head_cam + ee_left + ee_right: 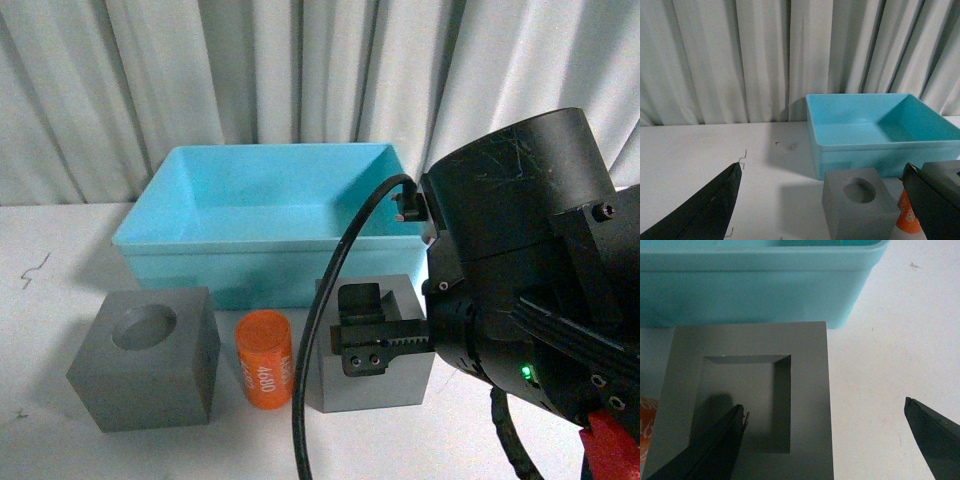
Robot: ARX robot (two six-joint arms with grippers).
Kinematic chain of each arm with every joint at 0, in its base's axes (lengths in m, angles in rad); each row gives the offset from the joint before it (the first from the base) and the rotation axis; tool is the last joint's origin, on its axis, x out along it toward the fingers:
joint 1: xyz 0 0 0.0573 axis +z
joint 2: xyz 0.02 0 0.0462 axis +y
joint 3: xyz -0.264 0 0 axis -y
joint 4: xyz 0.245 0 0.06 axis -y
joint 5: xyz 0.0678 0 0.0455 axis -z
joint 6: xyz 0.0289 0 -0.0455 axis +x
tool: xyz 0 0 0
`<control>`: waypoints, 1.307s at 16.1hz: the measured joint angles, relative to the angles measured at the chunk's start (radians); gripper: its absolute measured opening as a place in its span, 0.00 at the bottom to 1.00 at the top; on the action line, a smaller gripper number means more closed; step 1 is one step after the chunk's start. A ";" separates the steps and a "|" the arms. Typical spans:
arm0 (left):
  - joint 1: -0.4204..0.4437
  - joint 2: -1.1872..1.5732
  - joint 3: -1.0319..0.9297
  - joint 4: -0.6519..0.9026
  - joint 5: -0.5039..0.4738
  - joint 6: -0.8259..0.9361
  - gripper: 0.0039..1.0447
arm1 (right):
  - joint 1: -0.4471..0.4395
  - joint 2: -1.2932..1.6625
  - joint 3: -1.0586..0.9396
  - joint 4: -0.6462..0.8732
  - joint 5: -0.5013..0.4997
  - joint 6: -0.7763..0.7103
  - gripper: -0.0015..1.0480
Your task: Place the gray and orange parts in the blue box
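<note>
The blue box [230, 270] stands at the back of the white table. In front of it, in a row, sit the gray cube with a round recess [145, 360], the orange cylinder [265, 360] with white digits, and the gray cube with a rectangular recess [385, 385]. My right gripper [824, 406] is open just above that cube [805, 390]. One finger is over the recess, the other over bare table beside it. My left gripper [822, 170] is open and empty, off the front view, facing the round-recess cube [860, 210], the cylinder [907, 220] and the box [880, 155].
A white pleated curtain [300, 70] hangs close behind the box. My right arm's black body [530, 270] and its cable [320, 330] hide the table's right side and part of the box. The tabletop [700, 145] left of the box is white.
</note>
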 joint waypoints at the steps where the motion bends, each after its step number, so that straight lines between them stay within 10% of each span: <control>1: 0.000 0.000 0.000 0.000 0.000 0.000 0.94 | -0.006 0.012 0.008 0.004 0.001 0.006 0.94; 3: 0.000 0.000 0.000 0.000 0.000 0.000 0.94 | -0.018 0.026 0.019 0.003 0.012 0.019 0.94; 10: 0.000 0.000 0.000 0.000 0.000 0.000 0.94 | -0.034 0.010 -0.004 0.000 0.013 0.047 0.18; 21: 0.000 0.000 0.000 0.000 0.000 0.000 0.94 | -0.148 -0.305 0.236 0.006 -0.016 -0.077 0.18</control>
